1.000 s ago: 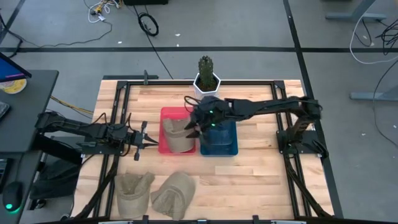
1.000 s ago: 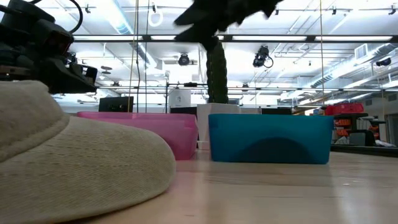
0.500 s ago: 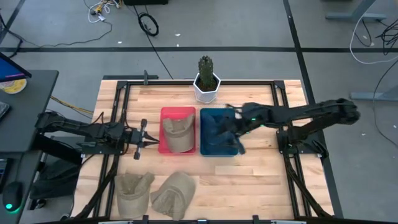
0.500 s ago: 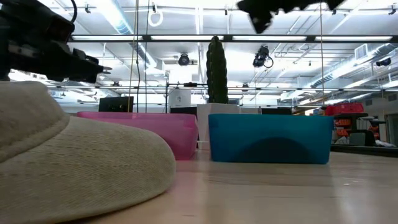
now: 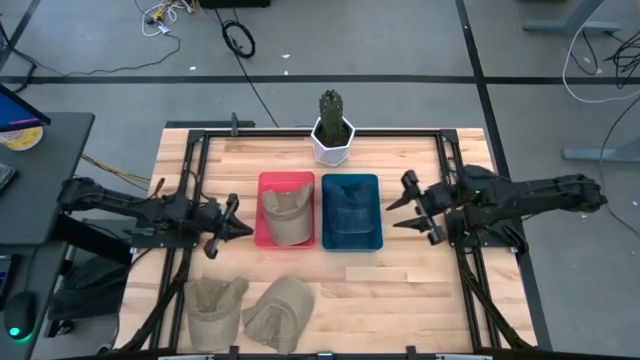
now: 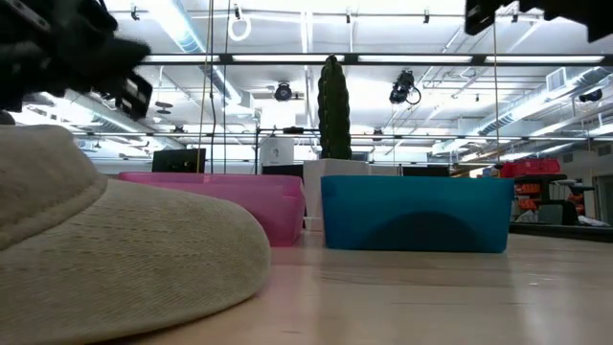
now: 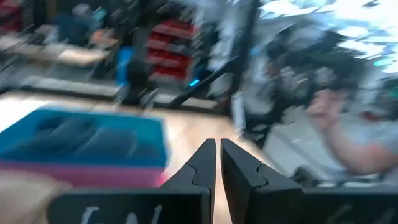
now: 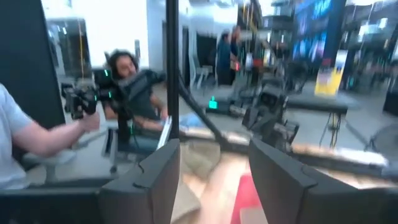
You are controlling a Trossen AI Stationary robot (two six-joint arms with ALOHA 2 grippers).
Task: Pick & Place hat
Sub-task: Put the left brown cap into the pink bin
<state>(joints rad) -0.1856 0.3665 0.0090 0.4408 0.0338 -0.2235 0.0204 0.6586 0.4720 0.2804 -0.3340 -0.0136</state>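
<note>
step: between picks, likely | hat point(image 5: 284, 217) in pink bin point(image 5: 270, 183), two hats point(image 5: 250, 308) at table's near edge | right gripper point(image 5: 413, 206) spread, empty, right edge | left gripper point(image 5: 226, 226) pressed together | next: reach near-edge hat

1. No text, label, brand or number can be read in any of the views.
2. The left gripper point(image 7: 216, 163) carries pale markings on its dark body in the left wrist view, but they are blurred and cut off, so they cannot be made out.
3. The pink bin point(image 5: 287, 209), the blue bin point(image 5: 351, 211) and the white planter point(image 5: 332, 140) show no lettering.
4. In the right wrist view, bright signs hang in the far room point(image 8: 326, 74), but they are too smeared to read.
</note>
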